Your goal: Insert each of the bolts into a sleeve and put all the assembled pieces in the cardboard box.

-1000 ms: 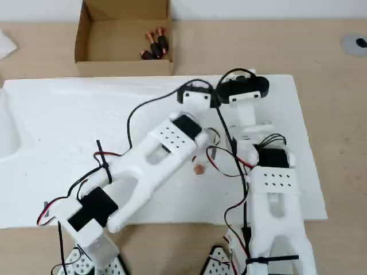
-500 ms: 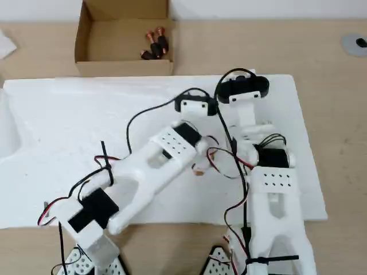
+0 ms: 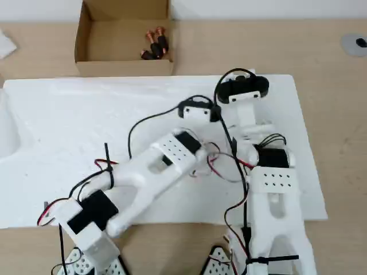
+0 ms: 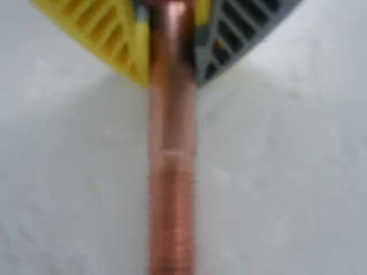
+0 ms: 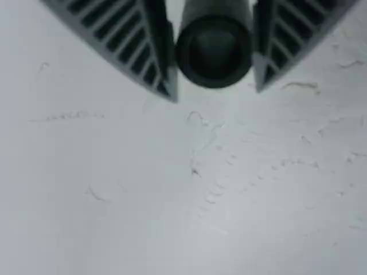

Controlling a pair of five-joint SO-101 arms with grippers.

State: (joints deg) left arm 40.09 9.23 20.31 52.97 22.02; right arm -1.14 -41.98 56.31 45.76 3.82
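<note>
Where left jaws clamp bolt (image 4: 172, 143), both ends cut off; right jaws clamp sleeve (image 5: 213, 50).

- The bolt (image 4: 172, 143) sticks out of the left claw (image 4: 171, 80). Its end away from the claw is cut off by the picture's edge, and its head end is hidden deep between the clamping fingers (image 4: 109, 34).
- The sleeve (image 5: 213, 51) gripped in the right claw (image 5: 213, 89) shows its open mouth. Its length farther back inside the claw is cut off.
- From above, the left arm (image 3: 155, 166) and the right arm (image 3: 275, 183) cover their own claws.
- The assembled pieces (image 3: 155, 46) in the cardboard box (image 3: 123, 67), well beyond both claws, are three in number.
</note>
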